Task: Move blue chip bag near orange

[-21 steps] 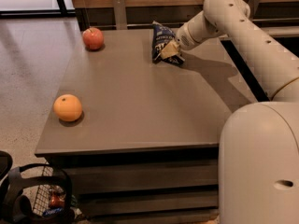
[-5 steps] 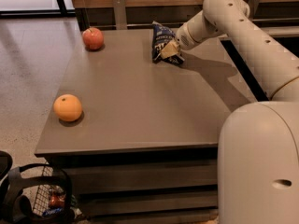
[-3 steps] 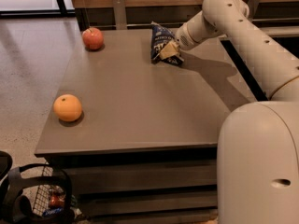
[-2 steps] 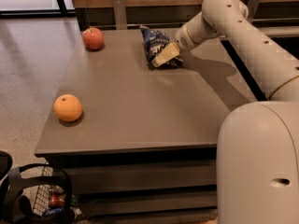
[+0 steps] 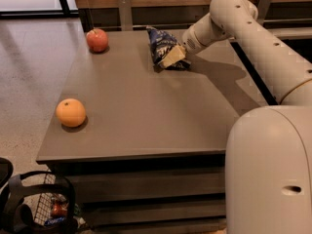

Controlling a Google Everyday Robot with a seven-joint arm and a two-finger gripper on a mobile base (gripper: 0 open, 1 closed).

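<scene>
The blue chip bag (image 5: 163, 47) is a crumpled dark blue foil bag with white print, at the far middle of the grey table (image 5: 146, 111). My gripper (image 5: 174, 57) comes in from the right and is open at the bag's lower right part. The orange (image 5: 70, 112) sits near the table's front left edge, far from the bag. My white arm reaches across the far right corner of the table.
A reddish apple (image 5: 97, 39) sits at the table's far left corner. A dark basket (image 5: 41, 208) with items stands on the floor at front left. A wooden wall and metal posts run behind the table.
The blue chip bag has tipped a little to the left. The orange and apple have not moved.
</scene>
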